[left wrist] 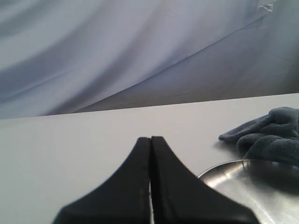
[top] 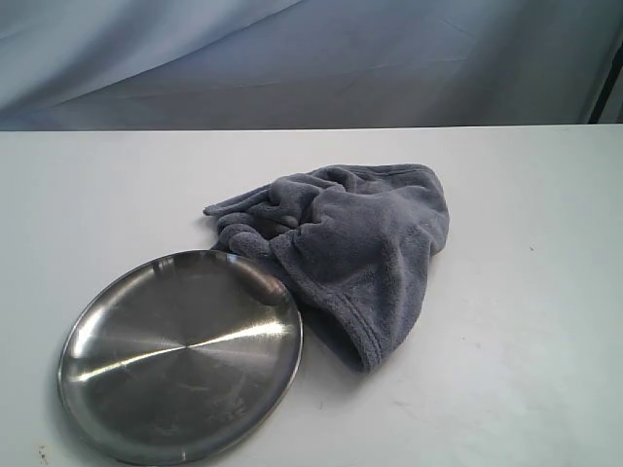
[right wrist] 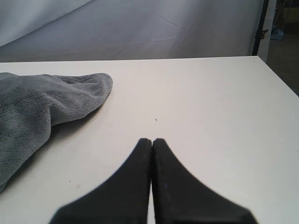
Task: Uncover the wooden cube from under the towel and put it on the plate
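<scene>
Towel [top: 355, 238] heaped on tbl [top: 516, 350], touching plate [top: 185, 389] rim

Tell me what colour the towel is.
Grey-blue, plain fleece with no pattern; the towel shows best in the exterior view.

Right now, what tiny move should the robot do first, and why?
Probably open the right arm's jaws, ready to pinch the towel: they are shut, the towel lies bunched against the bare plate, and no wooden cube shows yet.
</scene>
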Tool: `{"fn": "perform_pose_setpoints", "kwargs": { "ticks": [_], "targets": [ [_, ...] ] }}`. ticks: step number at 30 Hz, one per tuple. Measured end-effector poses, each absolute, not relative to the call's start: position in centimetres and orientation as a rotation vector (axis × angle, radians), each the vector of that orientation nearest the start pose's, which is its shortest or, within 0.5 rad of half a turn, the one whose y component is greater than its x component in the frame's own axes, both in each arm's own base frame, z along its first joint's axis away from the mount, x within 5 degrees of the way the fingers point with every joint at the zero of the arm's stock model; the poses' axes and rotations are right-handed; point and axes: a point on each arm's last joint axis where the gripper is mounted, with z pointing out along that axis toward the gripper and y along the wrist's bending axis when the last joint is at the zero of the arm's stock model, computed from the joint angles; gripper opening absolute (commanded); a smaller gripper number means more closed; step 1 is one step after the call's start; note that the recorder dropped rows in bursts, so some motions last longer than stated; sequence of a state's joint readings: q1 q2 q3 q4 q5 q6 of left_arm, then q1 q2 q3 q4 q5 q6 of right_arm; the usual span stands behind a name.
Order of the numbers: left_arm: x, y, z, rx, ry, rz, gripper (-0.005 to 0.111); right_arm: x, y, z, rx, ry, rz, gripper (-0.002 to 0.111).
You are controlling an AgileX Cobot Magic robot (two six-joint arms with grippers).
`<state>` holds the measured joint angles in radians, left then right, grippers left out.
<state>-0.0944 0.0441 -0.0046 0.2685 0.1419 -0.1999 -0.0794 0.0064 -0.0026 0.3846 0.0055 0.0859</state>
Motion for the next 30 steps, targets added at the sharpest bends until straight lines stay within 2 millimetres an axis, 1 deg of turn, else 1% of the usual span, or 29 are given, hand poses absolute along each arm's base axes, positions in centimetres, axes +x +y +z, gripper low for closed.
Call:
{"fn": "perform_pose_setpoints", "kwargs": {
  "ticks": [5,7,10,13,15,17,20,24,27,30],
  "targets": [
    [6.0,-0.4,20.4,0.091,1.609,-0.023,0.0,5.6,-0.4,21.3,0.406,1.445,0.317,0.003],
    [6.0,-0.5,20.8,0.031,1.574,-0.101,0.0,5.6,-0.4,21.3,0.406,1.445,0.317,0.003],
    [5.9,-0.6,21.4,-0.107,1.503,-0.27,0.0,5.6,-0.4,21.3,0.406,1.445,0.317,0.003],
    [5.9,-0.6,21.9,-0.201,1.447,-0.38,0.0,5.6,-0.4,21.3,0.406,1.445,0.317,0.003],
    [5.9,-0.5,21.9,-0.225,1.457,-0.401,0.0,5.6,-0.4,21.3,0.406,1.445,0.317,0.003],
    [5.8,-0.6,22.5,-0.242,1.483,-0.413,0.0,5.6,-0.4,21.3,0.406,1.445,0.317,0.003],
    [5.6,-0.6,24.7,-0.238,1.506,-0.406,0.0,5.6,-0.4,21.3,0.406,1.445,0.317,0.003],
    [5.7,-0.5,27.8,-0.208,1.548,-0.352,0.0,5.6,-0.4,21.3,0.406,1.445,0.317,0.003],
    [6.0,-0.5,29.9,-0.157,1.595,-0.28,0.0,5.6,-0.4,21.3,0.406,1.445,0.317,0.003],
    [6.4,-0.4,31.7,-0.068,1.653,-0.179,0.0,5.6,-0.4,21.3,0.406,1.445,0.317,0.003]
  ]
}}
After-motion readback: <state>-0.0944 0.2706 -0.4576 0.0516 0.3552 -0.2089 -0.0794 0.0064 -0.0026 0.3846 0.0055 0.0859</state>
